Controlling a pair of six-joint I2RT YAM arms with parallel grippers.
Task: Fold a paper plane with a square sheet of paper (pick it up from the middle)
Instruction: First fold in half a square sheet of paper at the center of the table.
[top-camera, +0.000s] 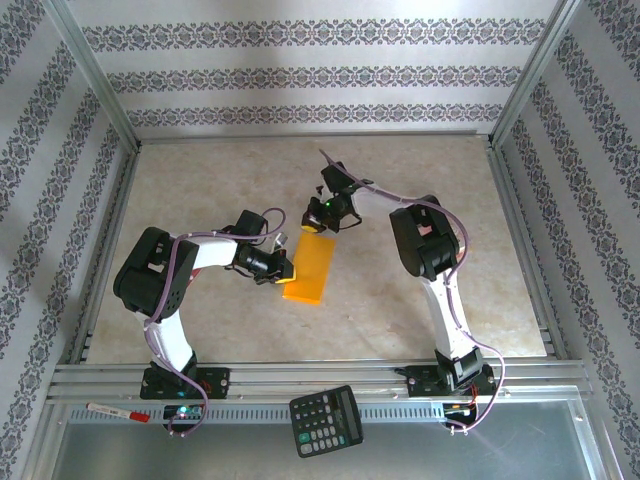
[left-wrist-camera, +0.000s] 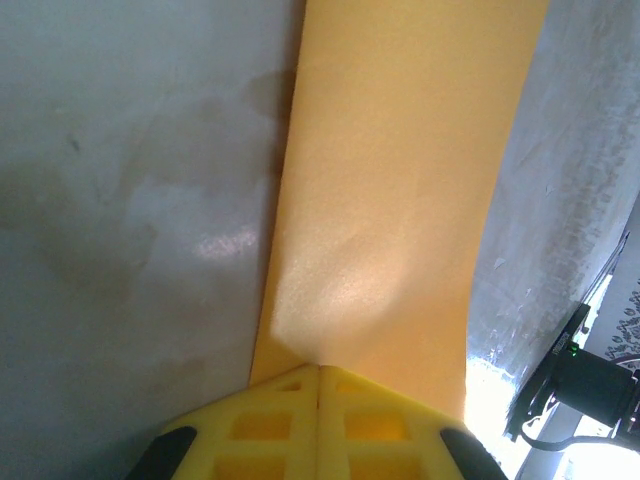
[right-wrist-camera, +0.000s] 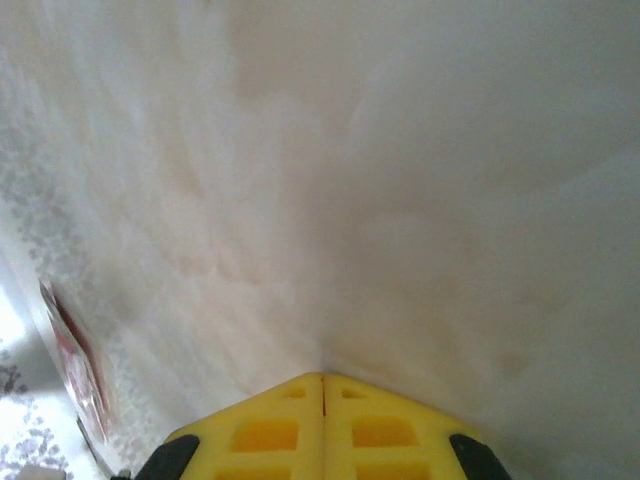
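Observation:
The square sheet of paper (top-camera: 312, 272) lies on the table as an orange-yellow oblong, folded in half. My left gripper (top-camera: 287, 268) is shut, and its yellow fingertips meet over the paper's left edge. In the left wrist view the left gripper (left-wrist-camera: 320, 368) rests its tip on the paper (left-wrist-camera: 400, 180), which dimples slightly there and runs on under the fingers. My right gripper (top-camera: 320, 228) sits at the paper's far end. In the right wrist view the right gripper (right-wrist-camera: 322, 376) is shut, with bare pale table in front of it.
A black calculator (top-camera: 327, 420) lies on the near rail between the arm bases, with a red and white marker (top-camera: 118, 411) to the left. Metal frame posts and patterned walls ring the table (top-camera: 420, 180). A small red-pink thing (right-wrist-camera: 72, 350) lies at the table's edge.

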